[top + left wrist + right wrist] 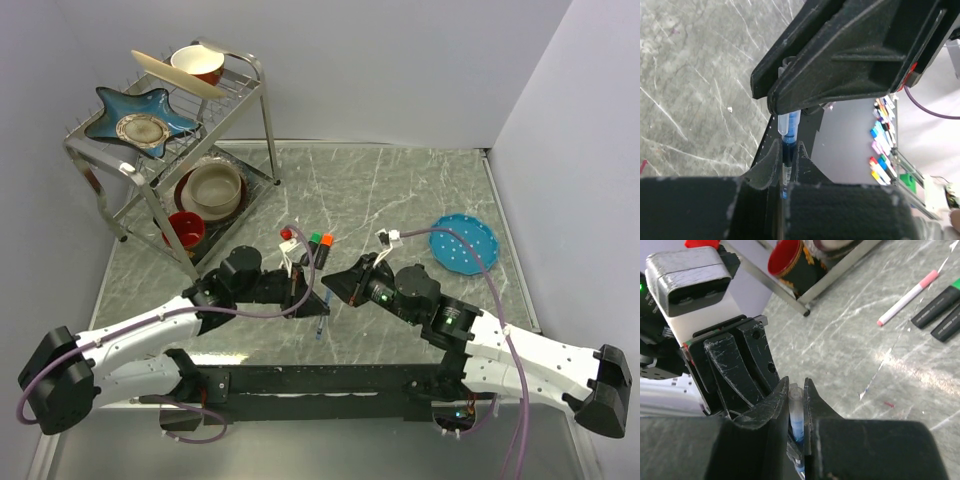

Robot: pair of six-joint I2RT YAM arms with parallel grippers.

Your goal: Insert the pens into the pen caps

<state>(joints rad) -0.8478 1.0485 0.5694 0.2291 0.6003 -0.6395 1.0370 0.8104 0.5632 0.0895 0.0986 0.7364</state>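
Observation:
My left gripper (787,146) is shut on the thin dark-blue ballpoint pen (785,159). The pen's front end sits in a translucent blue-tinted pen cap (796,412). My right gripper (796,383) is shut on that cap. In the top view the two grippers meet tip to tip, the left gripper (312,300) and the right gripper (337,282), with the pen's tail (319,328) sticking out below. Beyond them lie two black markers, one with a green end (316,240) and one with an orange end (327,240). A white-pink pen (905,297) lies beside them.
A metal dish rack (262,110) stands at the back left with bowls, a blue star plate (140,118) and a red cup (187,229). A round blue plate (463,243) lies at the right. The black base rail (320,382) runs along the near edge.

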